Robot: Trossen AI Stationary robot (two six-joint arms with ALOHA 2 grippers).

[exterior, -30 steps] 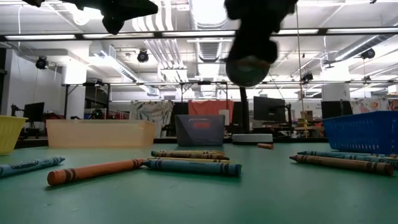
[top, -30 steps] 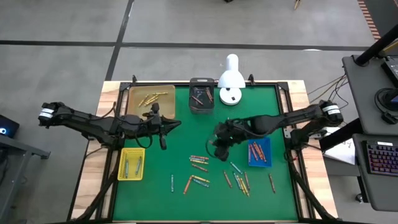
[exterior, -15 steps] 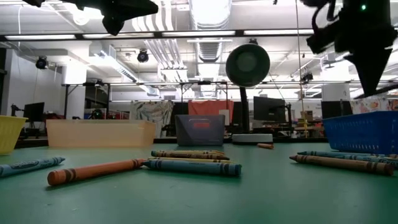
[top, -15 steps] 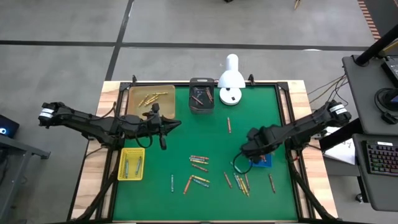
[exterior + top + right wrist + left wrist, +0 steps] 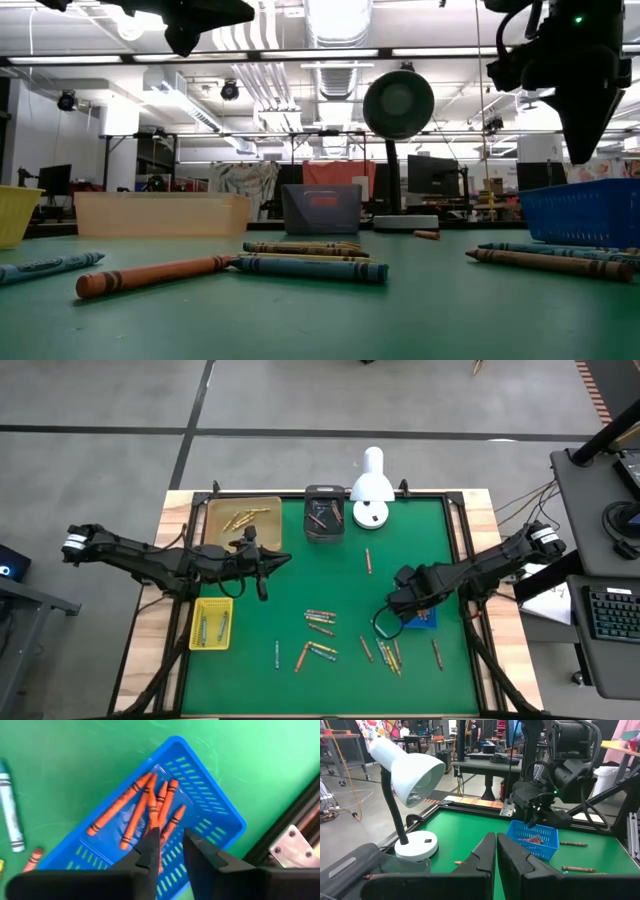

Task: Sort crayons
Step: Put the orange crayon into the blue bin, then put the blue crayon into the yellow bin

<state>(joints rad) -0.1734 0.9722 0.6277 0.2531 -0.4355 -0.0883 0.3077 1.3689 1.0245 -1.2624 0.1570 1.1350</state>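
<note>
Loose crayons (image 5: 320, 622) lie scattered on the green mat (image 5: 290, 600), with more near the blue tray (image 5: 386, 652). My right gripper (image 5: 172, 849) hangs open, pointing down, over the blue tray (image 5: 220, 815), which holds several orange crayons (image 5: 142, 812). An orange crayon shows between its fingers. In the low view it hangs above the tray's wall (image 5: 585, 150). My left gripper (image 5: 496, 840) is shut and empty. It is held level in the air at the left, near the tan tray (image 5: 243, 518).
A yellow tray (image 5: 211, 623) with crayons sits front left. A dark grey tray (image 5: 324, 512) and a white desk lamp (image 5: 372, 485) stand at the far edge. A single crayon (image 5: 368, 560) lies mid-mat. Bare mat lies between the two arms.
My right gripper has swung from the middle of the mat toward the table's right edge, sunk a little and tipped to point down. It now hangs over the blue tray, and for the last half second it has barely moved.
</note>
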